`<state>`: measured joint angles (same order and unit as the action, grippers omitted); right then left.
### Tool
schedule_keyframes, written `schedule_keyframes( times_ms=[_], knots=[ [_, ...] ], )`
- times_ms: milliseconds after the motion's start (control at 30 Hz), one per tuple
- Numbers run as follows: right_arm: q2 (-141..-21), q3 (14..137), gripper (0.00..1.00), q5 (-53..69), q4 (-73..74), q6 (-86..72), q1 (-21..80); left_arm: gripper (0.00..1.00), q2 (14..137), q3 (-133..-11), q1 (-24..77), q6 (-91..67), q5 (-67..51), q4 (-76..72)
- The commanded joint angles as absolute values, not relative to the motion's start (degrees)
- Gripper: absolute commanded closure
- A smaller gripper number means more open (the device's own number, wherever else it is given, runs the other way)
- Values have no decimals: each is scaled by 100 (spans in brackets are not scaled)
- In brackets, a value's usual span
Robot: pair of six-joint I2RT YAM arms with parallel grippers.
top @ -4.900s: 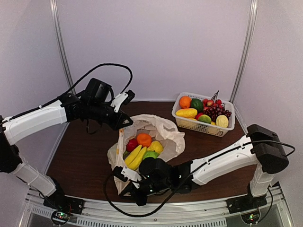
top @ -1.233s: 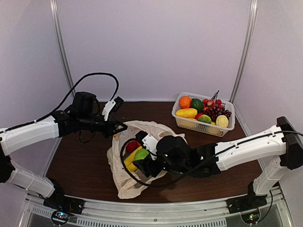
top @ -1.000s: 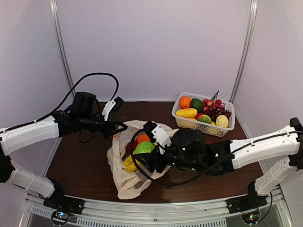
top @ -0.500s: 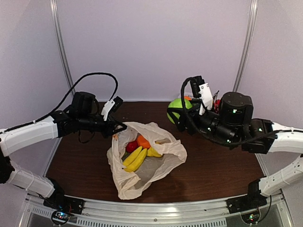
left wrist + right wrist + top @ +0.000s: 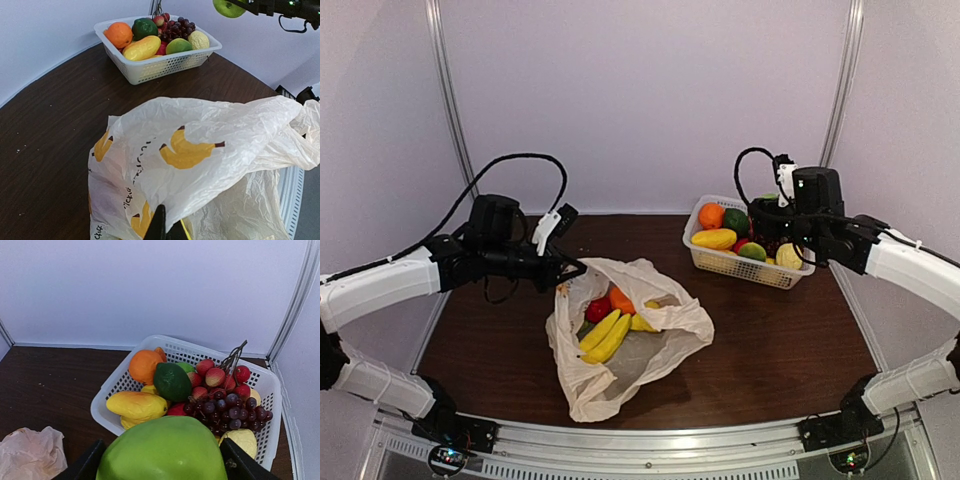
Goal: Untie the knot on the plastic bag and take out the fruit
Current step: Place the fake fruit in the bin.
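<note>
Table (image 5: 790, 340): dark wood. The plastic bag (image 5: 640, 360) lies open near the middle of the front edge, and its folds hide part of the contents. A white lattice basket (image 5: 745, 266) full of fruit stands at the far right corner. The left gripper (image 5: 165, 231), cut off by the frame's bottom edge, is clamped on the bag's rim. The right gripper (image 5: 162, 462) is raised by the basket; whether it is over it cannot be told. It holds a light green fruit (image 5: 162, 445), underside out of frame. In the bag: banana bunch (image 5: 605, 336), red fruit (image 5: 599, 308), orange fruit (image 5: 623, 299).
</note>
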<state>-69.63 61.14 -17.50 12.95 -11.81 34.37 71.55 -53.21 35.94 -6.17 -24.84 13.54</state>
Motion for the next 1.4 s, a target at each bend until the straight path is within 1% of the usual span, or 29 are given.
schedule_keyframes(
  times_ms=[0,133,367,633,800,933,1067,1267,1367],
  knots=[
    [-7305,6142,31,-1104,1194,-1233,2520,100,7005,-5269,3573,-650,-2429,1272],
    [-7775,6274,31,-934,1152,-1150,1930,100,7000,-5273,3573,-650,-2418,1284],
    [-8553,6550,31,-670,662,-1047,936,100,7066,-5307,3575,-659,-2426,1316],
    [-9569,7050,30,-438,120,-877,227,100,7073,-5317,3573,-659,-2430,1337],
    [-10272,7626,30,-187,24,-1037,-234,100,7096,-5316,3571,-659,-2427,1345],
    [-10780,8135,30,162,12,-1196,-410,100,7168,-5338,3570,-668,-2433,1379],
    [-11349,8654,30,316,328,-1161,-422,100,7224,-5377,3576,-659,-2414,1428],
    [-11799,8783,27,699,432,-1134,-422,100,7198,-5370,3569,-646,-2346,1457],
    [-11907,8796,27,652,497,-1163,-422,100,7235,-5378,3573,-641,-2362,1459]
  ],
)
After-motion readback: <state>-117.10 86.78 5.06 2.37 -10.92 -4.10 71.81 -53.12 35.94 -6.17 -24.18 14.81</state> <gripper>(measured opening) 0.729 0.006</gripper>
